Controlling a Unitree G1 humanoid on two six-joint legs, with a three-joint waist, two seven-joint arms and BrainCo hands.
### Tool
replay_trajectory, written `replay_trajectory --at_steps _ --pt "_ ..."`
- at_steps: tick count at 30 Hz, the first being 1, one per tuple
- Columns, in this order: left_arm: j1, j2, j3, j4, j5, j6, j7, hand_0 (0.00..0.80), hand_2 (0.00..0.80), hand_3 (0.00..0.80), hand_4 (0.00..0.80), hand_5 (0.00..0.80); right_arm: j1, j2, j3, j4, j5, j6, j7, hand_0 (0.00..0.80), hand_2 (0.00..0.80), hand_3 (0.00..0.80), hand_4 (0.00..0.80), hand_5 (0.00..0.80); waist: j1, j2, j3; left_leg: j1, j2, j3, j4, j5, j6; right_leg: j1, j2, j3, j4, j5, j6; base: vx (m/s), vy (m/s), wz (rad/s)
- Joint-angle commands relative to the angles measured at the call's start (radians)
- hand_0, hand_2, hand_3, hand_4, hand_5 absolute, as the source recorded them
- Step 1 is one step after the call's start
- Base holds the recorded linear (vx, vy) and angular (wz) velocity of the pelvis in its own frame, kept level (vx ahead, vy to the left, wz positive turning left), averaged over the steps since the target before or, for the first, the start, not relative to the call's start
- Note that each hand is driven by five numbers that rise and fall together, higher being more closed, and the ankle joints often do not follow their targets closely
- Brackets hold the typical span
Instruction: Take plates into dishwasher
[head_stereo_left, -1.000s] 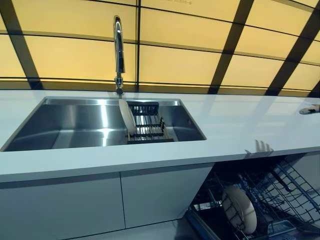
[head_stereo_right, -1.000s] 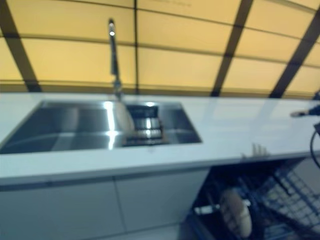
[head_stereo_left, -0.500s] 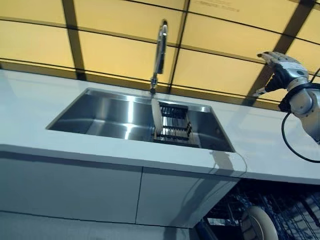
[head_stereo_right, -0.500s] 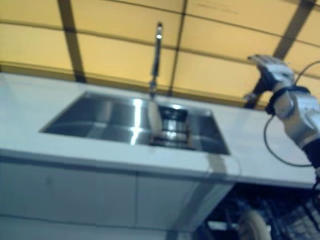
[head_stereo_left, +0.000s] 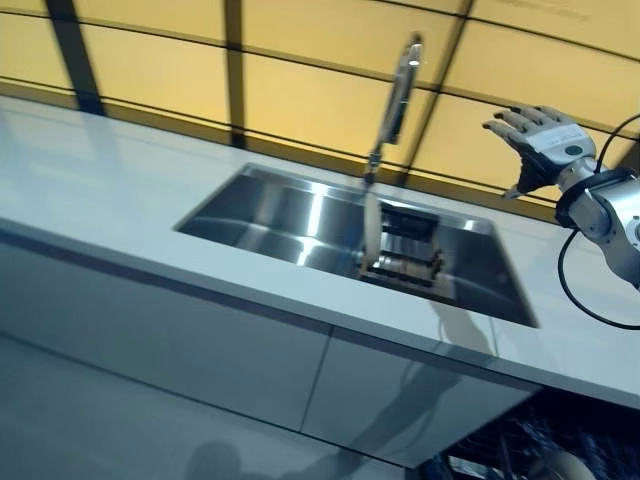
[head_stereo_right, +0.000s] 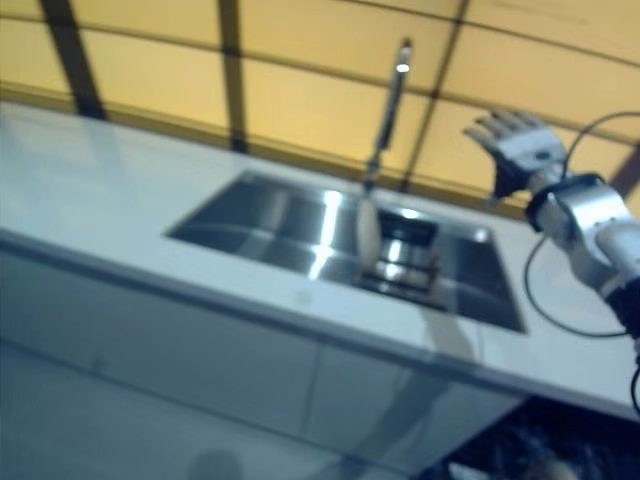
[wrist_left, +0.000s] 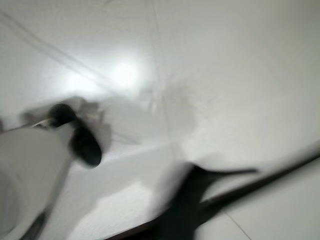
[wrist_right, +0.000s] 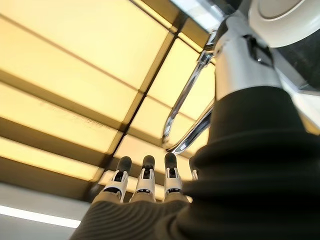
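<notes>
A white plate stands on edge in a dark rack inside the steel sink. My right hand is raised in the air over the counter, to the right of the faucet and well apart from the plate. It is open with straight, spread fingers and holds nothing. My left hand shows only as a grey blur over a pale floor in the left wrist view. A corner of the open dishwasher shows at the lower right, below the counter.
A long white counter runs around the sink, with pale cabinet fronts below it. Yellow panels with dark frames form the wall behind. The faucet rises between my right hand and the plate.
The camera has swung, so the sink now sits further right and the dishwasher has almost left the view. My right hand has moved closer to the faucet, its fingers still spread.
</notes>
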Motion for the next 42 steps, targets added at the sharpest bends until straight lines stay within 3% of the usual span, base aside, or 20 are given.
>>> replay_trajectory --at_steps 1,3,4,5,6,7,8,11,16,19,27,42 --pt "-0.019 0.044 0.020 -0.015 0.006 0.021 0.019 0.000 0.000 0.000 0.000 0.000 -0.037 -0.034 -0.013 -0.046 -0.030 -0.021 -0.078 0.000 0.000 0.000 0.000 0.000 0.029 0.025 0.035 0.066 0.019 -0.002 -0.002 -0.096 0.026 -0.137 -0.021 0.086 0.267 0.210 0.034 0.173 -0.064 0.30" --pt "-0.023 0.047 0.021 -0.004 -0.020 0.037 0.037 0.000 0.000 0.000 0.000 0.000 -0.005 -0.049 -0.036 -0.075 -0.045 -0.048 -0.072 0.000 0.000 0.000 0.000 0.000 -0.006 0.031 0.038 0.091 0.029 -0.035 -0.040 -0.074 0.008 -0.160 0.019 0.131 0.163 0.196 0.028 0.211 -0.229 0.31" --pt "-0.046 0.052 0.020 0.010 -0.024 0.044 0.034 0.000 0.000 0.000 0.000 0.000 -0.021 -0.056 -0.029 -0.076 -0.061 -0.054 -0.064 0.000 0.000 0.000 0.000 0.000 -0.035 0.027 0.039 0.098 0.029 -0.061 -0.065 -0.071 -0.004 -0.189 0.024 0.184 0.024 0.222 0.030 0.163 -0.290 0.52" --pt "-0.055 0.053 0.020 0.014 -0.023 0.043 0.031 0.000 0.000 0.000 0.000 0.000 -0.033 -0.059 -0.021 -0.069 -0.066 -0.058 -0.064 0.000 0.000 0.000 0.000 0.000 -0.043 0.025 0.039 0.099 0.026 -0.069 -0.070 -0.074 -0.005 -0.199 0.023 0.202 -0.022 0.235 0.033 0.126 -0.263 0.50" --pt "-0.065 0.056 0.013 0.029 -0.038 0.025 0.028 0.000 0.000 0.000 0.000 0.000 -0.059 -0.064 -0.021 -0.069 -0.073 -0.070 -0.049 0.000 0.000 0.000 0.000 0.000 -0.068 0.034 0.043 0.085 0.015 -0.115 -0.050 -0.082 0.004 -0.274 0.051 0.308 0.019 0.247 0.021 0.050 -0.131 0.34" --pt "-0.066 0.055 0.014 0.025 -0.034 0.027 0.024 0.000 0.000 0.000 0.000 0.000 -0.060 -0.066 -0.023 -0.072 -0.073 -0.068 -0.046 0.000 0.000 0.000 0.000 0.000 -0.067 0.034 0.037 0.076 0.015 -0.115 -0.056 -0.078 0.003 -0.266 0.056 0.301 0.004 0.234 0.020 0.116 -0.210 0.48" --pt "-0.062 0.054 0.026 0.013 -0.027 0.040 0.017 0.000 0.000 0.000 0.000 0.000 -0.060 -0.068 -0.028 -0.083 -0.052 -0.065 -0.036 0.000 0.000 0.000 0.000 0.000 -0.060 0.029 0.021 0.063 0.016 -0.110 -0.064 -0.075 -0.004 -0.216 0.063 0.262 -0.061 0.203 0.022 0.131 -0.206 0.80" --pt "-0.058 0.037 0.025 0.022 -0.027 0.044 -0.016 0.000 0.000 0.000 0.000 0.000 -0.078 -0.051 0.006 -0.080 -0.112 -0.061 0.007 0.000 0.000 0.000 0.000 0.000 -0.052 0.020 0.013 0.041 0.023 -0.096 -0.035 -0.080 -0.016 -0.180 0.063 0.236 -0.125 0.209 0.022 0.154 -0.161 0.58" --pt "-0.033 0.001 0.014 0.027 -0.031 0.035 0.002 0.000 0.000 0.000 0.000 0.000 -0.113 -0.036 0.067 -0.053 -0.143 -0.071 -0.002 0.000 0.000 0.000 0.000 0.000 -0.045 0.021 0.016 0.058 0.031 -0.087 -0.068 -0.078 -0.028 -0.157 0.066 0.223 -0.185 0.220 0.019 0.130 -0.068 0.19" --pt "-0.025 0.011 0.004 0.005 -0.010 0.042 -0.018 0.000 0.000 0.000 0.000 0.000 -0.135 -0.038 0.082 -0.067 -0.153 -0.039 0.004 0.000 0.000 0.000 0.000 0.000 -0.047 0.033 0.029 0.052 0.035 -0.081 -0.089 -0.067 -0.035 -0.169 0.067 0.223 -0.187 0.219 0.020 0.045 -0.029 -0.01" --pt "-0.012 0.006 -0.003 0.003 -0.025 0.012 -0.027 0.000 0.000 0.000 0.000 0.000 -0.142 -0.046 0.092 -0.063 -0.173 -0.051 -0.001 0.000 0.000 0.000 0.000 0.000 -0.053 0.056 0.041 0.048 0.036 -0.074 -0.124 -0.048 -0.041 -0.182 0.065 0.218 -0.188 0.213 0.020 0.008 0.013 -0.01" --pt "-0.022 0.007 -0.017 0.007 -0.013 0.006 -0.032 0.000 0.000 0.000 0.000 0.000 -0.128 -0.034 0.098 -0.049 -0.202 -0.062 -0.013 0.000 0.000 0.000 0.000 0.000 -0.051 0.054 0.054 0.051 0.046 -0.071 -0.130 -0.045 -0.049 -0.173 0.069 0.209 -0.196 0.207 0.014 0.000 0.000 0.00"
